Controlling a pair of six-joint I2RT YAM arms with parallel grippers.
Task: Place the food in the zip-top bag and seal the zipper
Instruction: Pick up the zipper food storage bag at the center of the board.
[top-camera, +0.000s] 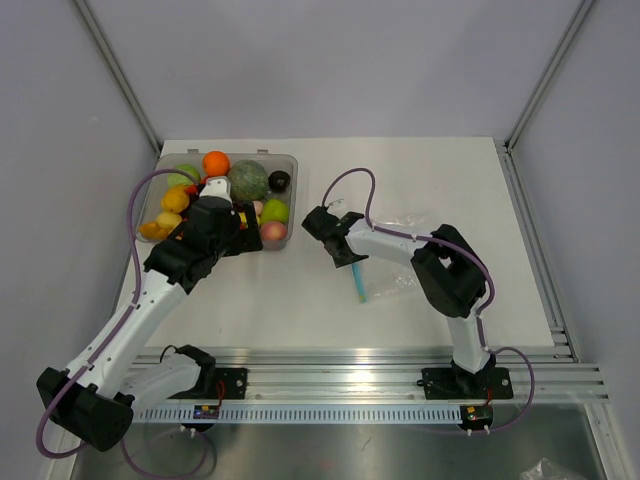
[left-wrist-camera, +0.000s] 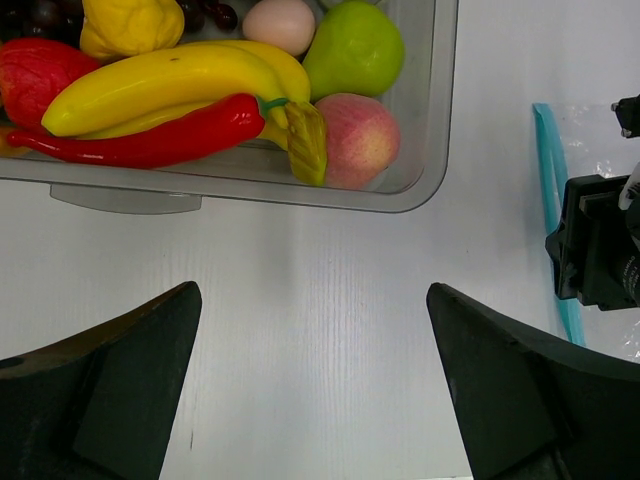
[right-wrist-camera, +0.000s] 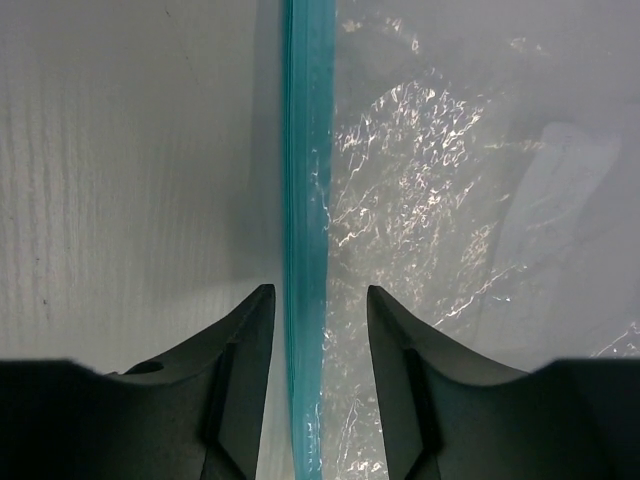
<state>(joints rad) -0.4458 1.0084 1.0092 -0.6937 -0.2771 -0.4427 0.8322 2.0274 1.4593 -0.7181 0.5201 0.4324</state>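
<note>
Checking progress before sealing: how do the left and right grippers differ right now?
The left gripper is spread wide over bare table; the right gripper is narrower, straddling the zipper. The left sits beside the tray of food; the right at the zip-top bag. Both are open, holding nothing.

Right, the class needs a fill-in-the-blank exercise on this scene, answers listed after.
The right gripper sets its jaws either side of the ____ of the zip-top bag.
The left gripper holds nothing, its jaws ____.
In the tray, the red chilli lies against the yellow ____.
Missing: zipper; open; banana.
</note>
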